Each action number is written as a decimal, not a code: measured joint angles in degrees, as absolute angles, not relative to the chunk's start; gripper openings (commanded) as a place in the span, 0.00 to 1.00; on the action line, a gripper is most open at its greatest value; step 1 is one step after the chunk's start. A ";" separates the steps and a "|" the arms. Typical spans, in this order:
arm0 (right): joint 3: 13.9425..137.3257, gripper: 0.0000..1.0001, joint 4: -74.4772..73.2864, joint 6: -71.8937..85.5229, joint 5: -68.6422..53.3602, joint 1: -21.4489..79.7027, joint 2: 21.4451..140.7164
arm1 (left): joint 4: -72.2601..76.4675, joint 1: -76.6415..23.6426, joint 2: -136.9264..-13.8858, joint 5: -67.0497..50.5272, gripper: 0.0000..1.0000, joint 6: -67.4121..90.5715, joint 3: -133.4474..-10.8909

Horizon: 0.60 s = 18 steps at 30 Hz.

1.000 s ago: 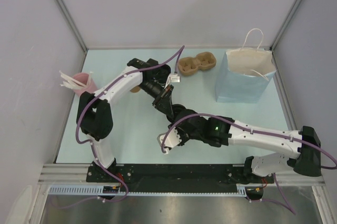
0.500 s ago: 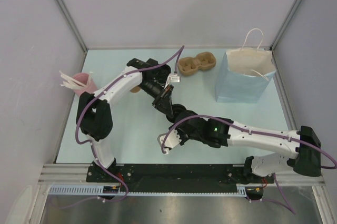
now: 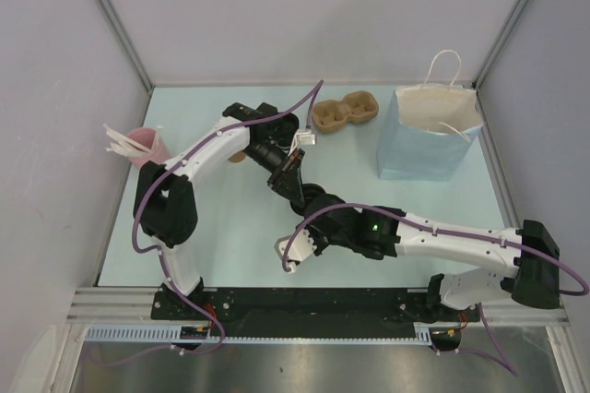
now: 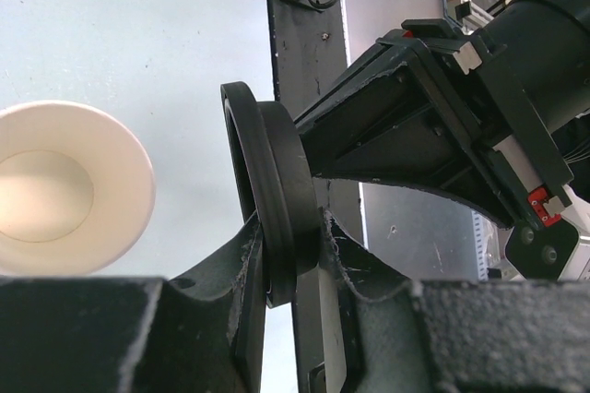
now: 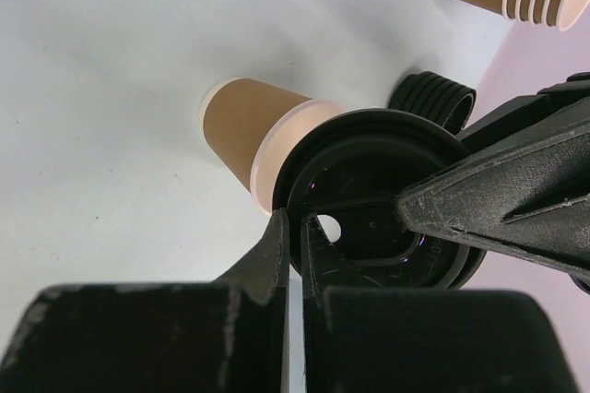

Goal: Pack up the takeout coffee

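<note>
On the worktop [image 4: 138, 24] the cup [image 4: 64, 192] sits uncovered, mouth open, just to one side of the left hand [image 4: 293, 250]. That hand is part closed across the black lid [image 4: 277, 181], held edge-on to the cup; the right hand [image 5: 293, 244] pinches tight on its rim.

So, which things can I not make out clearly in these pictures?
- Right wrist view: the black lid partly hides the mouth of the takeout coffee, so whether they touch is unclear.
- Left wrist view: the left pincer hides the lid's lower edge, and the frame's left edge cuts off the cup.
- Top view: the left arm and right arm hide the cup and part of the lid.
</note>
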<state>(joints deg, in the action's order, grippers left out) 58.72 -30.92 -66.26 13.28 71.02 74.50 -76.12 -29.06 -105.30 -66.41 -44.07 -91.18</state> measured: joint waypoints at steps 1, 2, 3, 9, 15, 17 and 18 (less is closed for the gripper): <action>58.72 0.00 -30.92 -66.28 13.23 71.05 74.50 | -76.12 -29.06 -105.30 -66.41 0.28 -44.07 -91.18; 58.72 0.00 -30.92 -66.28 13.19 71.11 74.50 | -76.18 -29.06 -105.30 -66.41 0.30 -44.07 -91.18; 58.72 0.00 -30.92 -66.28 13.19 71.13 74.50 | -76.16 -29.06 -105.30 -66.41 0.36 -44.07 -91.18; 58.72 0.00 -31.20 -66.08 13.06 71.16 74.37 | -76.20 -28.71 -105.10 -66.37 0.39 -44.18 -91.18; 58.50 0.00 -32.40 -65.39 12.60 71.16 72.99 | -76.44 -27.66 -104.81 -66.37 0.52 -44.14 -91.20; 58.41 0.00 -32.86 -65.06 12.56 71.16 72.60 | -76.73 -27.38 -104.79 -66.30 0.56 -44.07 -91.48; 58.39 0.00 -32.95 -64.86 12.51 71.13 72.44 | -76.84 -27.24 -104.79 -66.28 0.60 -44.07 -91.74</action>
